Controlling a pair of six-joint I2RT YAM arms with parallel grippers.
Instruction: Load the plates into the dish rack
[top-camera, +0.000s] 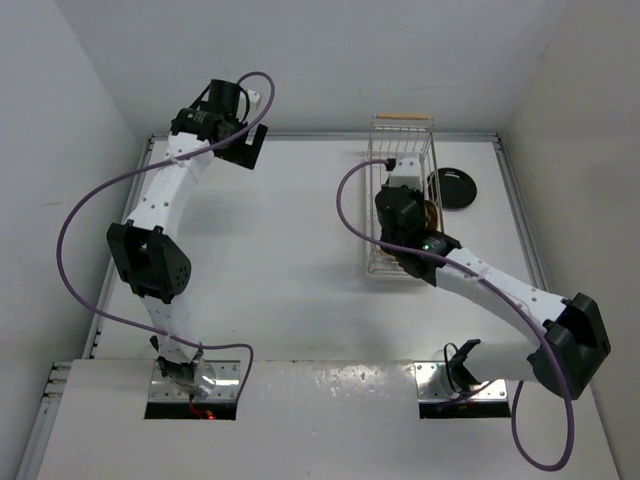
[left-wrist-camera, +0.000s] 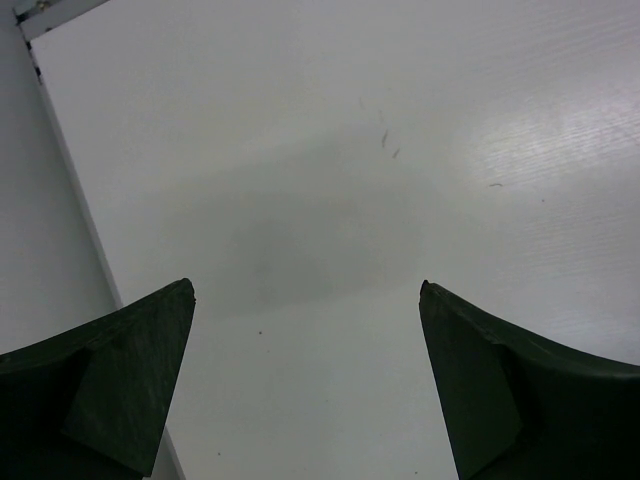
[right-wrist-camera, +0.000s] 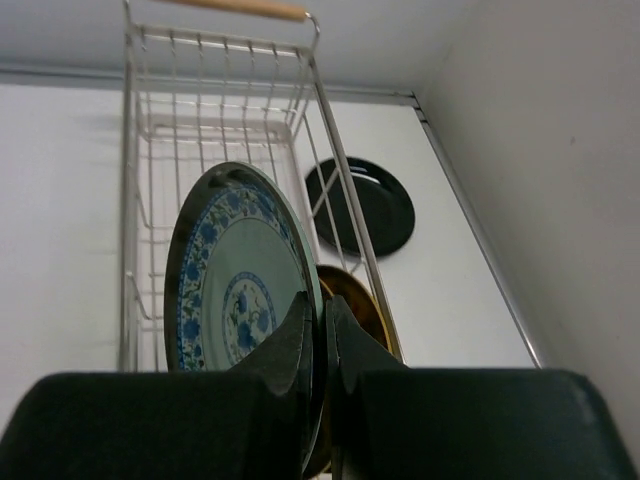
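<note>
Teal-green plate (right-wrist-camera: 235, 285) stands on edge over the dish rack (right-wrist-camera: 230, 45), pinched at its near rim by the right gripper (right-wrist-camera: 322, 305), patterned face turned left. The mustard-yellow plate (right-wrist-camera: 358, 300) sits just right of it. You cannot see whether its lower edge is seated. The black plate (right-wrist-camera: 365, 205) lies flat right of the rack, nearest your right arm. The left gripper (left-wrist-camera: 305, 287) hangs far left, jaws spread.
</note>
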